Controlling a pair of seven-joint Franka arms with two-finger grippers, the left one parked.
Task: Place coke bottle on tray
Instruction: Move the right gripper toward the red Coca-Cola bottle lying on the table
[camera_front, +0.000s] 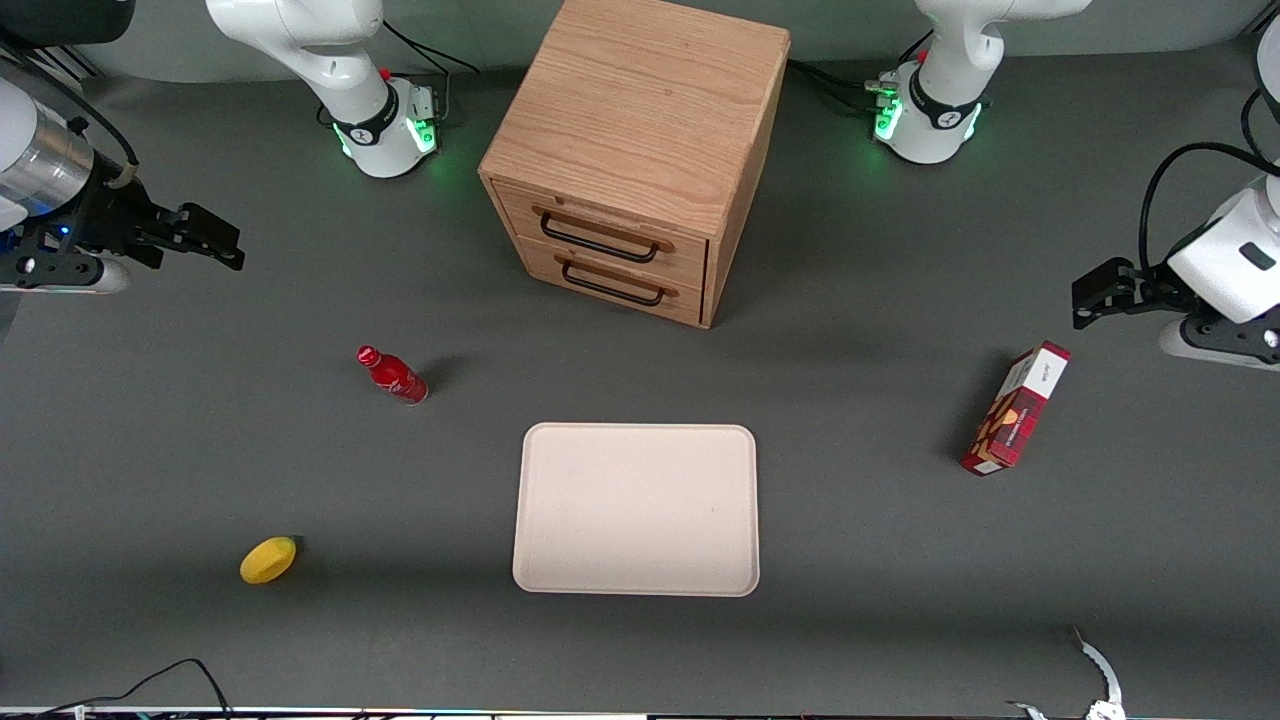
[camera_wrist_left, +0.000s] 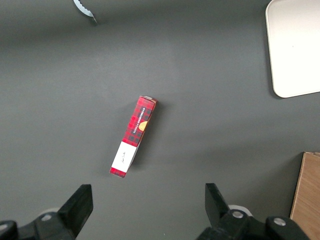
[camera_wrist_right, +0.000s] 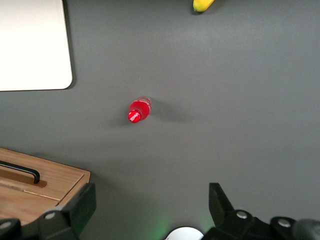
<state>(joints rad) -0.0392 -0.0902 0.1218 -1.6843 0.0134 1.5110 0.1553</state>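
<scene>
The coke bottle (camera_front: 392, 374), small, red, with a red cap, stands upright on the grey table. It is toward the working arm's end from the tray (camera_front: 636, 509) and a little farther from the front camera. The cream-pink tray lies flat with nothing on it. My right gripper (camera_front: 232, 250) hovers above the table toward the working arm's end, well apart from the bottle and farther from the camera. In the right wrist view the gripper (camera_wrist_right: 151, 196) is open and empty, with the bottle (camera_wrist_right: 138, 110) and a corner of the tray (camera_wrist_right: 30, 45) below.
A wooden two-drawer cabinet (camera_front: 640, 150) stands farther back than the tray. A yellow lemon (camera_front: 268, 559) lies nearer the camera than the bottle. A red snack box (camera_front: 1015, 408) stands toward the parked arm's end.
</scene>
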